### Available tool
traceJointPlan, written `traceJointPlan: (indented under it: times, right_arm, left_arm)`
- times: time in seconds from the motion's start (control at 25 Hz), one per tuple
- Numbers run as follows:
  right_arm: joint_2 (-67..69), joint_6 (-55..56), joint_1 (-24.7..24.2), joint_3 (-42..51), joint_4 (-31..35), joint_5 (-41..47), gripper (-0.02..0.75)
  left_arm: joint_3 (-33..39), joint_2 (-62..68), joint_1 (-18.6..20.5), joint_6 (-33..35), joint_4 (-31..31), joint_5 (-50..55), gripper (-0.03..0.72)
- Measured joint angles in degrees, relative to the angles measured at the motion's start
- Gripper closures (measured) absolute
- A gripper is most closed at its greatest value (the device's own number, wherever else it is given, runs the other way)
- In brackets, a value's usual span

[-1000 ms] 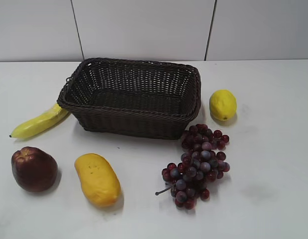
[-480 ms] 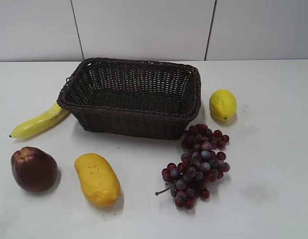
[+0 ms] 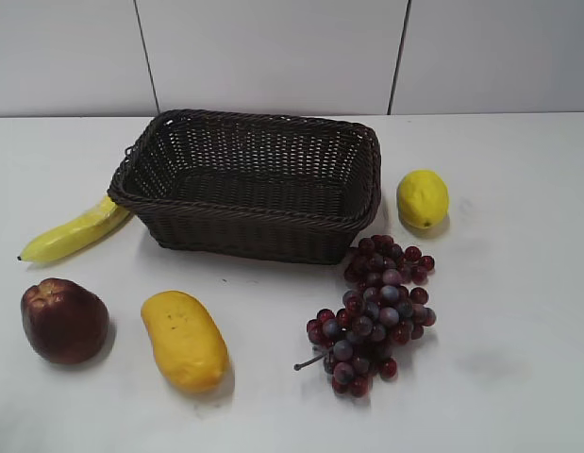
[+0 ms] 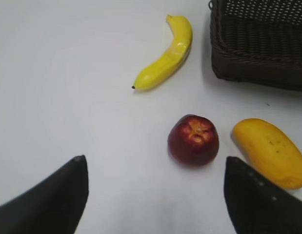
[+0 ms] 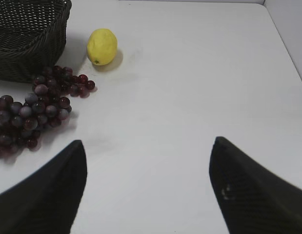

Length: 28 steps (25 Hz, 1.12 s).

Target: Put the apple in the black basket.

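Observation:
The dark red apple (image 3: 64, 321) sits on the white table at the front left; in the left wrist view it (image 4: 193, 140) lies ahead of my left gripper (image 4: 154, 163), a little right of centre. The left gripper is open and empty, above the table. The black basket (image 3: 249, 182) stands at the back centre, empty; its corner shows in the left wrist view (image 4: 260, 53) and the right wrist view (image 5: 29, 39). My right gripper (image 5: 148, 146) is open and empty over bare table. Neither gripper shows in the exterior view.
A banana (image 3: 75, 231) lies left of the basket. A yellow mango (image 3: 185, 340) lies right of the apple, close to it (image 4: 270, 152). A bunch of grapes (image 3: 375, 311) and a lemon (image 3: 422, 198) lie right of the basket. A white wall stands behind.

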Motion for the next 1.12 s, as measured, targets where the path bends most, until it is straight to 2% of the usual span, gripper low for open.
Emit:
traceJointPlan:
  times: [0.2, 0.44, 0.52, 0.88, 1.12]
  right_arm:
    - [0.0, 0.0, 0.0, 0.0, 0.0, 0.0, 0.148]
    - [0.0, 0.0, 0.0, 0.0, 0.0, -0.1, 0.148]
    - [0.0, 0.0, 0.0, 0.0, 0.0, -0.1, 0.148]
    - [0.0, 0.0, 0.0, 0.0, 0.0, 0.0, 0.147]
    - [0.0, 0.0, 0.0, 0.0, 0.0, 0.0, 0.147]
  left_arm:
    - [-3.9, 11.5, -5.4, 0.2, -0.2, 2.5, 0.036]
    - [-4.1, 20.4, -16.6, 0.2, 2.8, 1.6, 0.04]
    - [-4.2, 22.3, -18.9, 0.2, 4.7, 0.9, 0.043]
    - [-4.4, 29.1, -20.0, 0.2, 10.8, -4.4, 0.045]
    - [-4.4, 36.7, -20.0, 0.2, 12.1, -8.2, -0.001]
